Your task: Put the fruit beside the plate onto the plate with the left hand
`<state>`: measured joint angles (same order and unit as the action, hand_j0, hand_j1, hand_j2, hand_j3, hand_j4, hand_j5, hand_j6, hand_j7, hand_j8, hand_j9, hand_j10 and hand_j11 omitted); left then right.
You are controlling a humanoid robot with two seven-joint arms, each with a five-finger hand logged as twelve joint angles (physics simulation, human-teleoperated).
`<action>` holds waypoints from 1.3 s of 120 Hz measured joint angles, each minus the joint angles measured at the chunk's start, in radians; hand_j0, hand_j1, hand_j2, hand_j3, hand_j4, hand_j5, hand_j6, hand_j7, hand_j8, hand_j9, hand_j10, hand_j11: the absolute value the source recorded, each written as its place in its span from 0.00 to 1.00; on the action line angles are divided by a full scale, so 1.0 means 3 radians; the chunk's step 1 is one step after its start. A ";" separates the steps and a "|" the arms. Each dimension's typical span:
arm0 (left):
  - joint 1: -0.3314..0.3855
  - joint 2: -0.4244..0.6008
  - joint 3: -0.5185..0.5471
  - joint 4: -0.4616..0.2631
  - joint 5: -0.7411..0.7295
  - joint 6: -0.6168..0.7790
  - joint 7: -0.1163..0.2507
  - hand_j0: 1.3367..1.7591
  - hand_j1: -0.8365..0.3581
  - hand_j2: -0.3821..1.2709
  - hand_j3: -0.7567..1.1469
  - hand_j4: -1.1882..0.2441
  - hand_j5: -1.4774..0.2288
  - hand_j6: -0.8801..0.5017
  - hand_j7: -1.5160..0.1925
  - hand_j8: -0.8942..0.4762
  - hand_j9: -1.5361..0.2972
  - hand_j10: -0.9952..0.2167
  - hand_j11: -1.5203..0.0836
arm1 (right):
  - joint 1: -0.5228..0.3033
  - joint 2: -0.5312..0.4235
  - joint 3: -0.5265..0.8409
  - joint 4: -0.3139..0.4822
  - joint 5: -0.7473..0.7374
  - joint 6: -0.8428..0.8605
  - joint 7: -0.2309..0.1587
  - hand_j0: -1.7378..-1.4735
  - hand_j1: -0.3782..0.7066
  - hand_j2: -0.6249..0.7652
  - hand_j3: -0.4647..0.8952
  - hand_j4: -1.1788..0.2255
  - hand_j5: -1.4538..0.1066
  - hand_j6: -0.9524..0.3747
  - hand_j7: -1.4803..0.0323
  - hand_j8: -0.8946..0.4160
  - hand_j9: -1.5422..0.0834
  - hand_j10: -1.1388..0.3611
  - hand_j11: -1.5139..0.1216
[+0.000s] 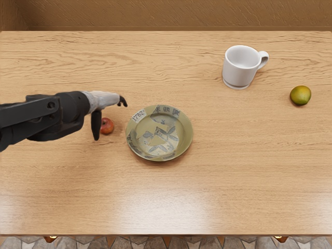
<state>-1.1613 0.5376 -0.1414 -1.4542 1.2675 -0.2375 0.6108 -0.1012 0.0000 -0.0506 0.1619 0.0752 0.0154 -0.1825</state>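
Left hand [105, 100] fingers loosely spread, holding nothing, small red fruit [107, 126] just below hand, beside one down-pointing finger [96, 127] (contact unclear), patterned plate [185, 129] right of hand, just past fruit

Robot hand [104, 100] beside fruit [107, 126] (not grasping).

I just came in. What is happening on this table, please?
The robot's left hand reaches in from the left, above a small red fruit that lies on the table just left of the plate. Its fingers are open, one pointing down beside the fruit, and nothing is grasped yet. The plate holds nothing. A white mug and a green fruit sit farther right.
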 joint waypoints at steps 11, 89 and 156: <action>0.0012 0.0004 0.0040 -0.0008 0.0047 0.0057 0.0000 0.76 0.74 0.26 0.40 0.65 0.67 0.45 0.70 0.47 0.66 0.61 0.74 | 0.0000 0.0000 0.0000 0.0000 0.0000 0.0001 0.0000 0.30 0.03 0.45 0.34 0.84 0.93 0.72 0.98 0.68 0.95 0.76 0.93; 0.0266 -0.0007 0.0157 -0.0015 0.0371 0.0480 0.0000 0.76 0.61 0.28 0.40 0.56 0.57 0.35 0.59 0.37 0.56 0.50 0.63 | 0.0000 0.0000 0.0000 -0.0002 0.0000 0.0000 0.0000 0.30 0.03 0.45 0.34 0.84 0.93 0.72 0.98 0.68 0.95 0.76 0.93; 0.0297 -0.0007 0.0274 -0.0009 0.0455 0.0651 0.0000 0.76 0.53 0.29 0.40 0.50 0.51 0.30 0.53 0.31 0.51 0.44 0.57 | 0.0000 0.0000 0.0000 -0.0002 0.0000 0.0000 0.0000 0.30 0.03 0.45 0.34 0.84 0.93 0.72 0.98 0.68 0.95 0.76 0.93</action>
<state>-1.0722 0.5354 -0.0591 -1.4567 1.4039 -0.0421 0.6109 -0.1012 0.0000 -0.0506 0.1613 0.0752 0.0154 -0.1825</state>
